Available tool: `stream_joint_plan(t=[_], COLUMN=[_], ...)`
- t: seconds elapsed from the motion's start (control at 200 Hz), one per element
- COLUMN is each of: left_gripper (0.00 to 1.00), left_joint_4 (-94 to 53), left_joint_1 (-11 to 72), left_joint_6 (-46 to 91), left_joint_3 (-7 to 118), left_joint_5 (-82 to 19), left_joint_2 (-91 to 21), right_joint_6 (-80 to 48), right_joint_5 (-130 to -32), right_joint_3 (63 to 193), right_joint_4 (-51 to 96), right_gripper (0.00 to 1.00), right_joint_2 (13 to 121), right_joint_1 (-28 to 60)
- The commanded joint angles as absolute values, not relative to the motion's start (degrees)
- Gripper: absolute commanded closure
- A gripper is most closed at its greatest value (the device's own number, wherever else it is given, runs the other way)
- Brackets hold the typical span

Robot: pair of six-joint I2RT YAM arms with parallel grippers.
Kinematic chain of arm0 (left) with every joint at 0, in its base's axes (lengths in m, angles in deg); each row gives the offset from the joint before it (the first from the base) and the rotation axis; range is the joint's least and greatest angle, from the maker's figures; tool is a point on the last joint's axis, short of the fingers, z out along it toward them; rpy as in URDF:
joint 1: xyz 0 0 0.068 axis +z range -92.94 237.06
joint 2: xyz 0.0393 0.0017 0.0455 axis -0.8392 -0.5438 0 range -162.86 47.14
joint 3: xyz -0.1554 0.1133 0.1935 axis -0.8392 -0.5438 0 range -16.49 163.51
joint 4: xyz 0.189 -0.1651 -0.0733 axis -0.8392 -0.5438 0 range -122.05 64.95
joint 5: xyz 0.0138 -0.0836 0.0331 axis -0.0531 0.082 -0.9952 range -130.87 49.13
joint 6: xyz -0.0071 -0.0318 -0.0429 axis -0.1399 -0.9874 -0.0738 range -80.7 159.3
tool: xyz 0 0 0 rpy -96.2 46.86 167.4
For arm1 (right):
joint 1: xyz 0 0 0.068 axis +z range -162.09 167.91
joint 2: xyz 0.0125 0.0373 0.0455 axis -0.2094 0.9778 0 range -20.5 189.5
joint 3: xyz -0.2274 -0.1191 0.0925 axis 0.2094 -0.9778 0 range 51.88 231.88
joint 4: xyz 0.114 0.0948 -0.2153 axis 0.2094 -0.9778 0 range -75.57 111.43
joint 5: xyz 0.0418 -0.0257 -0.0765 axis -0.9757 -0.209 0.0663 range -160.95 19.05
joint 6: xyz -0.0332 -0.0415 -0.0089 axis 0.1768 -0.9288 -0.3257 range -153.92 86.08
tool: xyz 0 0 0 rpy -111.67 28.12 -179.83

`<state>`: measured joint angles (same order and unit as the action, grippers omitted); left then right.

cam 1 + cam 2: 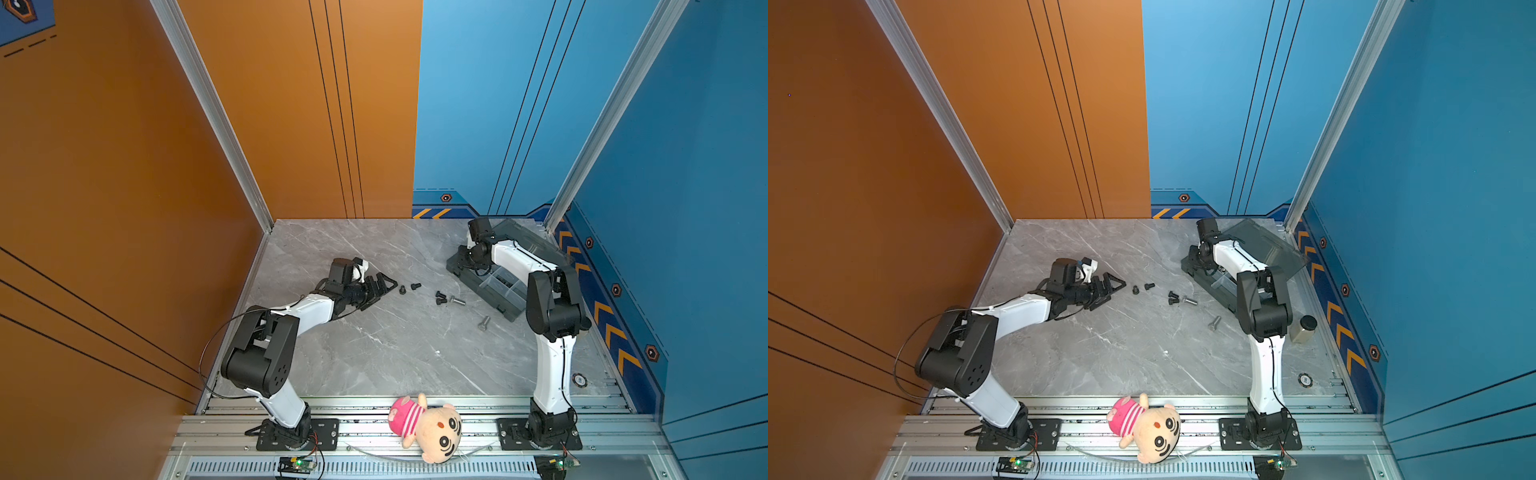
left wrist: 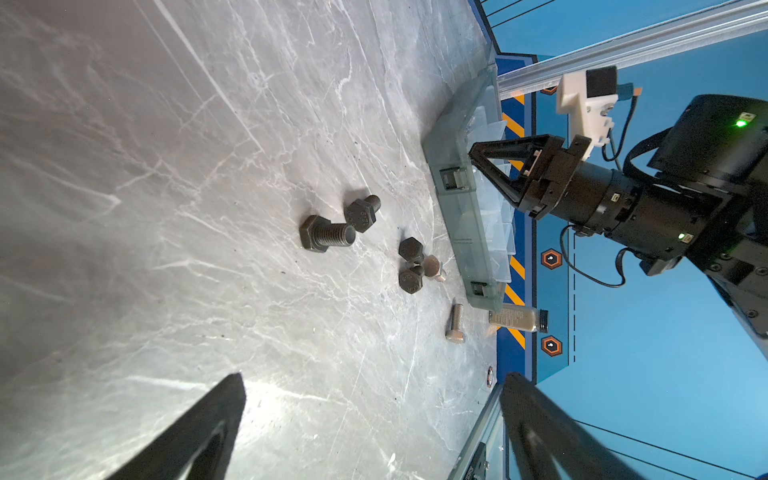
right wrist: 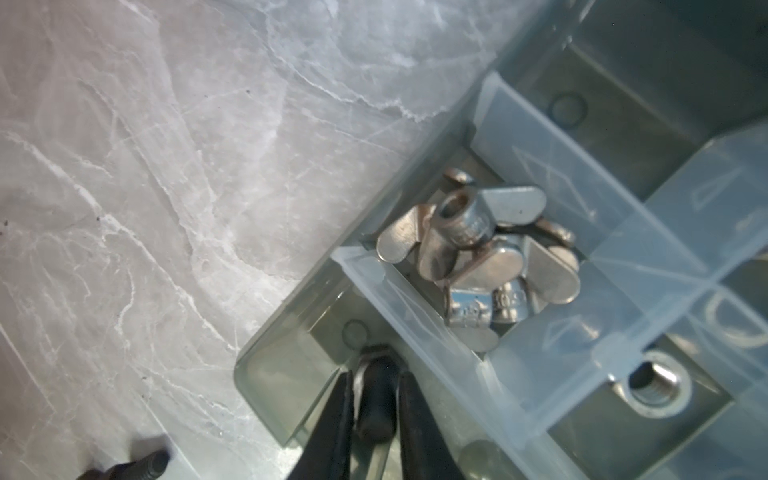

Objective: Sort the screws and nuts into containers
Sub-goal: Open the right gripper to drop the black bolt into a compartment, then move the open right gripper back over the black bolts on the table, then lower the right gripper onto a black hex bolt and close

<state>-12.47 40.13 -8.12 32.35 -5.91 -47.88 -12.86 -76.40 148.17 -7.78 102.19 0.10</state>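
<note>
The smoky-grey organizer box [image 1: 500, 297] [image 1: 1221, 291] lies at the right rear with its lid raised. My right gripper [image 3: 376, 374] [image 2: 476, 153] hangs in its corner compartment [image 3: 286, 316], open only a crack. A black screw [image 3: 376, 399] stands between the fingers with a thin gap on each side. The neighbouring compartment holds silver wing nuts [image 3: 478, 249], and another holds a hex nut [image 3: 652, 388]. Several black screws [image 1: 402, 289] [image 2: 326, 233] and two silver screws [image 1: 457, 300] [image 1: 484, 323] lie on the marble mid-table. My left gripper [image 1: 386, 286] [image 2: 376, 399] is open and empty, just left of them.
A beige jar with a black cap [image 1: 1304, 328] [image 2: 517, 318] stands by the right wall behind the right arm. A plush doll [image 1: 428, 424] lies on the front rail.
</note>
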Motion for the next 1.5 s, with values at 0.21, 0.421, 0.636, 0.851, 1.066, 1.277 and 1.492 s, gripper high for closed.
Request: stream_joint_plan(t=[0.21,0.421,0.636,0.851,1.066,1.277,1.492], left_gripper=[0.02,0.02,0.02,0.02,0.02,0.02,0.02], left_joint_4=[-12.35,-11.78,-10.92,-7.69,-7.03,-6.33,-6.35], left_joint_1=[40.22,40.31,40.66,41.64,42.41,44.34,45.61], left_joint_6=[-7.02,-7.19,-7.47,-9.31,-9.54,-9.74,-9.83], left_joint_3=[32.47,32.73,32.47,31.28,30.01,28.09,26.58], left_joint_5=[-5.72,-5.2,-4.49,-2.92,-2.99,-2.32,-2.23], left_joint_2=[-47.52,-48.07,-48.21,-48.58,-47.91,-46.14,-45.13], right_joint_6=[-13.2,-14.14,-14.04,-17.69,-18.41,-21.71,-22.88], right_joint_5=[-74.8,-77.93,-88.38,-93.98,-95.0,-96.35,-94.36], right_joint_3=[149.49,146.61,141.38,140.7,141.35,140.28,138.98], right_joint_4=[-10.34,-9.83,-6.02,-6.06,-4.41,-0.26,3.45], right_gripper=[0.64,0.61,0.57,0.55,0.54,0.54,0.54], right_joint_2=[98.71,92.42,87.32,87.86,91.08,94.36,96.62], right_joint_1=[-1.0,-1.1,-0.43,4.5,10.27,14.18,17.38])
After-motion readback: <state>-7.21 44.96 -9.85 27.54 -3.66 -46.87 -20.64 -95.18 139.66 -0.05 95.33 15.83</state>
